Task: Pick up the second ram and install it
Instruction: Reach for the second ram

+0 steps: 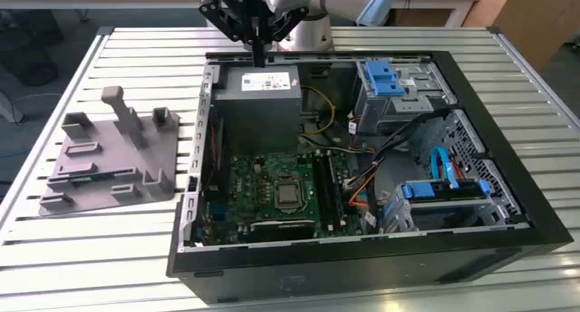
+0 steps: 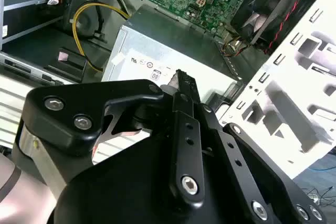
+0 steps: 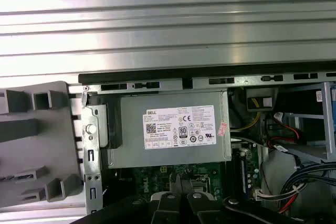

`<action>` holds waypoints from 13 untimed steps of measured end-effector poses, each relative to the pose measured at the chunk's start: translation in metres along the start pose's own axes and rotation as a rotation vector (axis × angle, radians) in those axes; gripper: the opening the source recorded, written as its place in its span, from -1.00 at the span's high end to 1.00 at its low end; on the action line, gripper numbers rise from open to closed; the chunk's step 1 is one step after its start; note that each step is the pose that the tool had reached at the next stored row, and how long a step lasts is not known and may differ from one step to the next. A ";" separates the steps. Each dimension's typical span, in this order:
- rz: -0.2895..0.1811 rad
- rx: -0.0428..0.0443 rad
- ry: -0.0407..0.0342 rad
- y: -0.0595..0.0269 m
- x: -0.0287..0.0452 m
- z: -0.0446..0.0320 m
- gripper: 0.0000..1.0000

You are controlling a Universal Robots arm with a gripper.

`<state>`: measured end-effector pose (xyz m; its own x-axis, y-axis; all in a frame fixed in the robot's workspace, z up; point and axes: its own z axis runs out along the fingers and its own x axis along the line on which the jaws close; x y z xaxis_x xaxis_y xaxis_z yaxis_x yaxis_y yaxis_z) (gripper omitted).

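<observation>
A thin dark blue-green stick, the second ram [image 1: 89, 181], lies in a slot of the grey holder [image 1: 109, 156] on the slatted table, at the exterior view's left of the open computer case [image 1: 363, 257]. My gripper [image 1: 259, 59] hangs high over the case's far wall, above the grey power supply [image 1: 258, 94], well away from the ram. Its black fingers [image 2: 184, 90] are pressed together, and I see nothing held between them. In the first wrist view the gripper [image 3: 181, 199] sits over the power supply [image 3: 173, 129]. The motherboard [image 1: 272, 189] with its long black slots [image 1: 327, 183] lies nearer the front.
Blue drive brackets [image 1: 385, 77] and a drive cage [image 1: 444, 189] fill the case's side at the exterior view's right. Loose cables [image 1: 381, 156] run across the middle. The holder has upright posts [image 1: 122, 111]. The robot's base [image 1: 313, 26] stands behind the case.
</observation>
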<state>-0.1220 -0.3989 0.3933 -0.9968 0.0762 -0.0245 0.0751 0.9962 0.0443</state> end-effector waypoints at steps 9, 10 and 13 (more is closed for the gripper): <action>0.000 0.0000 0.0001 -0.0004 0.0050 -0.0002 0.80; 0.000 0.0000 -0.0001 -0.0006 0.0084 -0.0002 0.80; 0.000 -0.0001 -0.0008 -0.0016 0.0217 -0.0006 0.80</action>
<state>-0.1438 -0.3989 0.3933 -0.9968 0.0762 -0.0253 0.0750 0.9962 0.0444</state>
